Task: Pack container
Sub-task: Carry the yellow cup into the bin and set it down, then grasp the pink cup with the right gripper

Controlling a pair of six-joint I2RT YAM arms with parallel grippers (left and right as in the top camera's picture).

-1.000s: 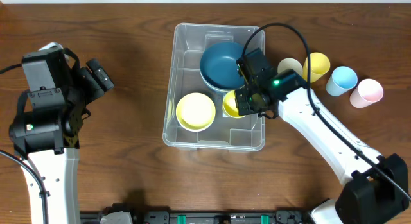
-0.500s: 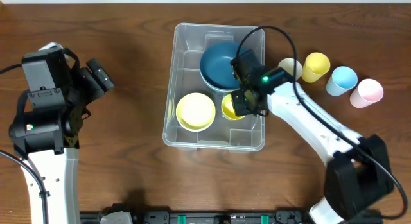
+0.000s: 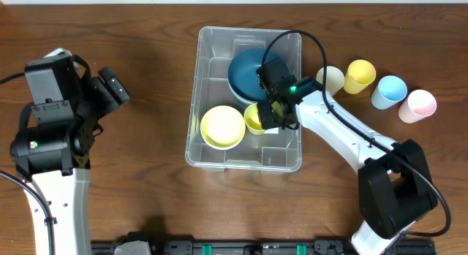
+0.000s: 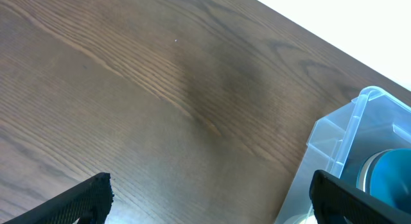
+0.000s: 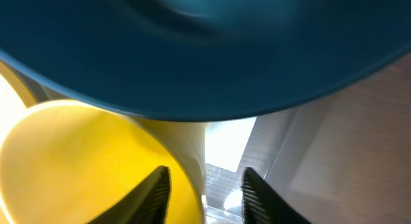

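Observation:
The clear container sits at mid table and holds a blue bowl, a yellow bowl and a small yellow cup. My right gripper is down inside the container. In the right wrist view its fingers straddle the yellow cup's wall, one inside and one outside. A gap shows beside the outer finger, so the jaws are open. The blue bowl fills the top of that view. My left gripper is open and empty over bare table, left of the container.
Four cups stand in a row right of the container: cream, yellow, light blue and pink. The right arm's cable arches over the container's back right corner. The container wall is close beside the right gripper.
My right gripper has shifted left inside the container, and the small yellow cup has moved left with it, up against the yellow bowl. The left arm has not moved.

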